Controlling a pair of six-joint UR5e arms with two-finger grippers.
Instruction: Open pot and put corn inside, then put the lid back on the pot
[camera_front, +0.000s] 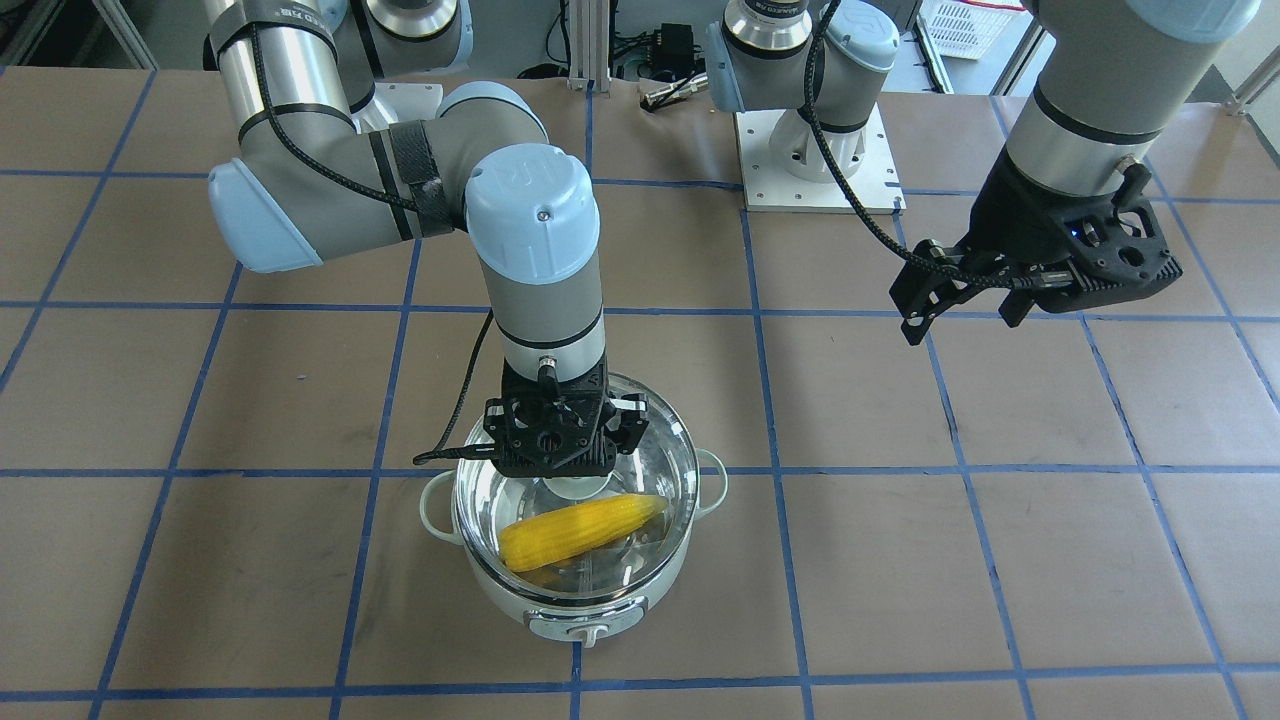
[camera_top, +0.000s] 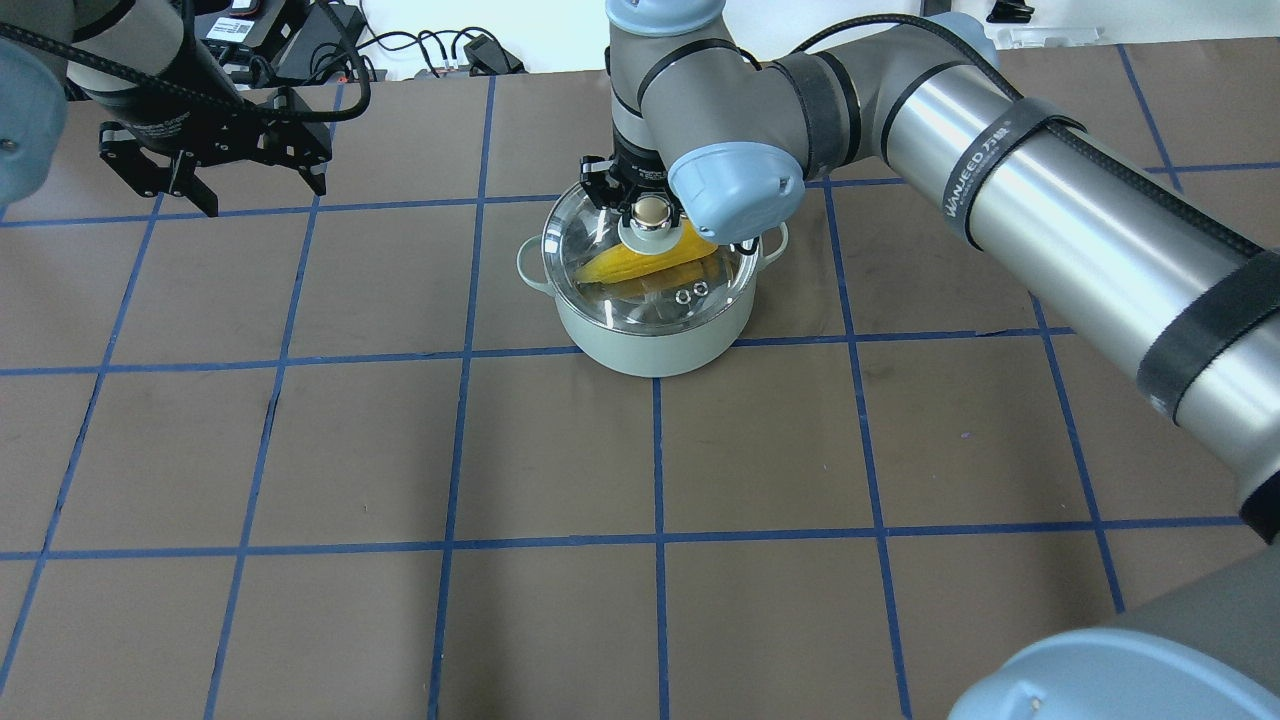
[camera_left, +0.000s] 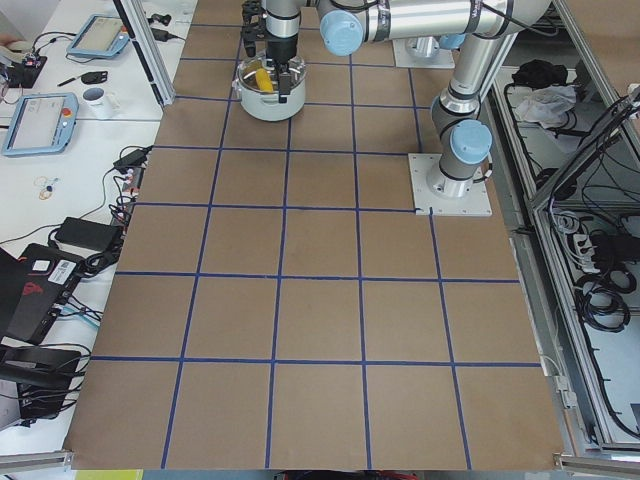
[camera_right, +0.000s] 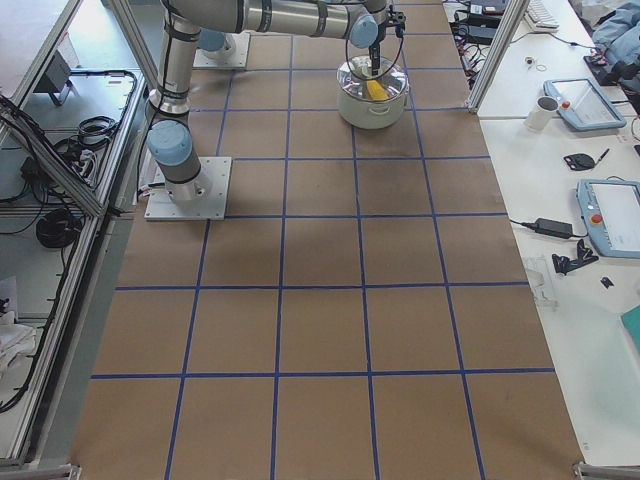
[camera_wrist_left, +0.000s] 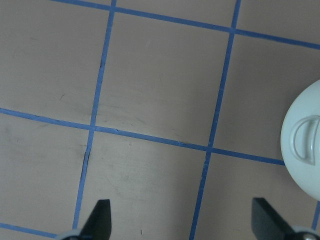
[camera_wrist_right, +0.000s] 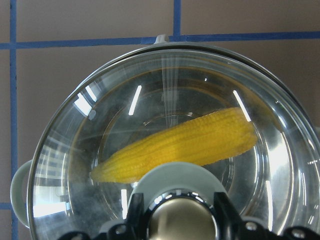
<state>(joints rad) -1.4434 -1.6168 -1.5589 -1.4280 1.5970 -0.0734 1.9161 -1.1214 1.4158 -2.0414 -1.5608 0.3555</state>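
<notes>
The mint-green pot (camera_front: 520, 600) stands on the table, and the yellow corn (camera_front: 580, 530) lies across its steel inside. The clear glass lid (camera_front: 655, 440) covers the pot's mouth; I cannot tell whether it rests fully on the rim. My right gripper (camera_front: 575, 482) reaches straight down, its fingers (camera_wrist_right: 135, 215) shut on either side of the lid's beige-gold knob (camera_top: 650, 211). Through the glass the corn (camera_wrist_right: 180, 145) shows in the right wrist view. My left gripper (camera_front: 960, 322) hangs open and empty above the table, away from the pot; in its wrist view (camera_wrist_left: 182, 220) the pot's handle (camera_wrist_left: 302, 145) is at the right edge.
The brown table has a grid of blue tape lines (camera_top: 460, 350). The left arm's white base plate (camera_front: 815, 160) is bolted at the robot's side. Cables and boxes (camera_top: 290, 30) lie beyond the far edge. A bench with tablets (camera_right: 600, 100) stands along one side of the table.
</notes>
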